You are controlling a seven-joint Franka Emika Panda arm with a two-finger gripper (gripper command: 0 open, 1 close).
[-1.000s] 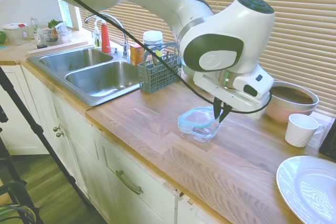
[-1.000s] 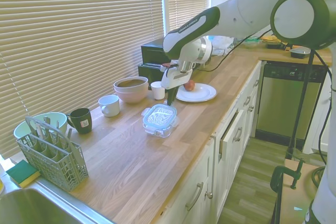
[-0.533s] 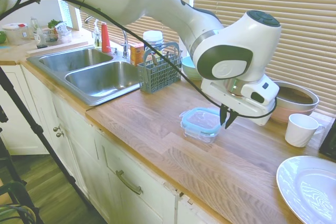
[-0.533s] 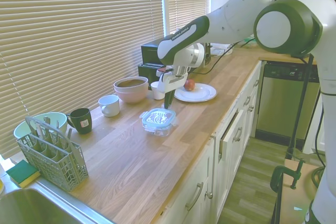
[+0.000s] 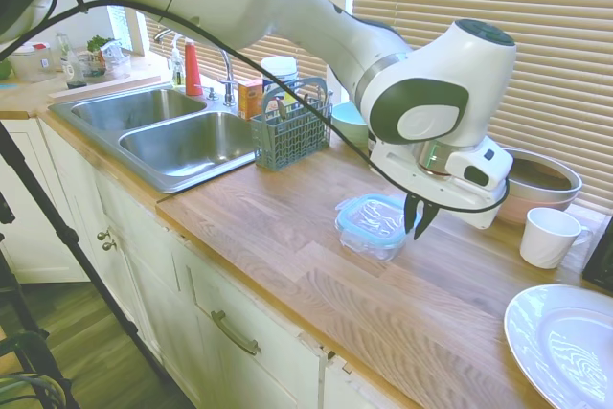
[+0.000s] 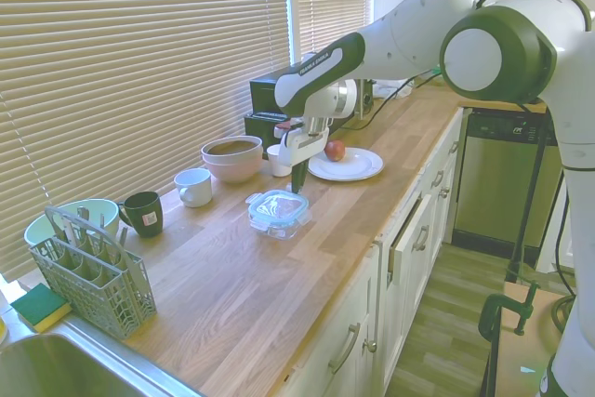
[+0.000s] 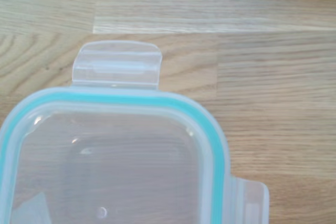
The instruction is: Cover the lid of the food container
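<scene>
The lid (image 5: 372,218) (image 6: 276,205), clear with a teal rim, lies level on top of the food container (image 5: 369,241) (image 6: 274,224), a small clear glass dish on the wooden counter. My gripper (image 5: 417,227) (image 6: 297,185) points down at the lid's edge on the window side, its dark fingers close together on that rim. The wrist view shows the lid (image 7: 105,156) from close by, with two snap tabs lying flat out over the wood.
Behind the gripper stand a pink bowl (image 5: 532,182) (image 6: 232,157) and a white mug (image 5: 551,237) (image 6: 193,187). A white plate (image 5: 565,342) (image 6: 347,164) lies further along. A cutlery basket (image 5: 292,126) (image 6: 91,281) and a steel sink (image 5: 182,136) are on the other side.
The lid hung tilted over the dish a second ago; it now lies flat on it. Gripper, lid and dish have shifted slightly toward the pink bowl.
</scene>
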